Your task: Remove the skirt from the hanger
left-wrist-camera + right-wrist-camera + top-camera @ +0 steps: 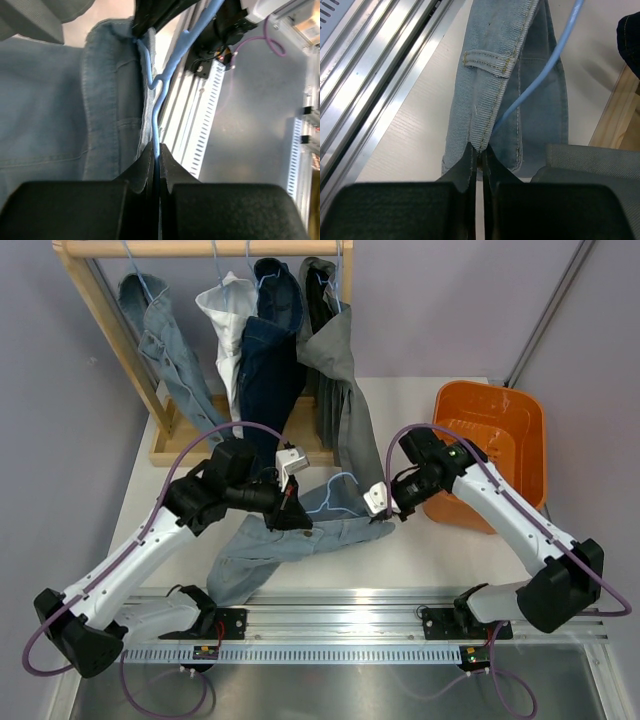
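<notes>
A light-blue denim skirt (300,540) is held up above the white table, still threaded on a pale blue wire hanger (335,495). My left gripper (293,512) is shut on the hanger wire (159,107) near the middle of the skirt, and the denim waistband (102,105) sits just beside its fingers. My right gripper (385,508) is shut on the skirt's waistband edge (487,112) at the right end. Beside that pinched seam, the hanger wire (545,75) runs out of the waistband.
A wooden rack (110,315) at the back holds several hung garments, and a grey one (345,410) drapes down to the table near my right gripper. An orange bin (495,450) stands at the right. A metal rail (340,625) runs along the near edge.
</notes>
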{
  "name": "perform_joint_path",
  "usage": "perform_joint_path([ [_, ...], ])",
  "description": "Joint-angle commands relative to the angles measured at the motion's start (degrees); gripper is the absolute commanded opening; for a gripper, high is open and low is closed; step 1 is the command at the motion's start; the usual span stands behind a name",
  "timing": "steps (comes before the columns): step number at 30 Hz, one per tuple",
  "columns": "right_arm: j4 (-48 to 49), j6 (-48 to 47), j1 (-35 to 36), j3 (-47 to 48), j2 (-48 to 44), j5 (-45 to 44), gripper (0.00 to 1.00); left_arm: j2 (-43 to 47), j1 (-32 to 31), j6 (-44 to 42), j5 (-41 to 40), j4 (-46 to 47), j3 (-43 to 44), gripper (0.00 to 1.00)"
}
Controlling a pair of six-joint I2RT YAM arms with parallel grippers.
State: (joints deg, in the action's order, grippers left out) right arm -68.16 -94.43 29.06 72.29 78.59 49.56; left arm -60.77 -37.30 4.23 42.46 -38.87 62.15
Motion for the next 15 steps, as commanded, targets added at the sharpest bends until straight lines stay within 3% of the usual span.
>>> perform_joint_path([
  [1,-2.24,0.83,-1.02,-3.47,-3.52,-8.6,0.0,4.61,0.56,-3.61,-4.48,-3.66,4.47,0.0],
  [11,1.8,3.9,-14.55,-9.71,-8.36,-8.25,0.0,10.14,0.56,-6.78,-8.53,-8.15,4.65,0.0],
  [15,8.47,12.41,-16.05,-12.61,-10.03,-7.82,0.0,11.2,0.56,-5.64,-7.22,-6.57,3.25,0.0],
])
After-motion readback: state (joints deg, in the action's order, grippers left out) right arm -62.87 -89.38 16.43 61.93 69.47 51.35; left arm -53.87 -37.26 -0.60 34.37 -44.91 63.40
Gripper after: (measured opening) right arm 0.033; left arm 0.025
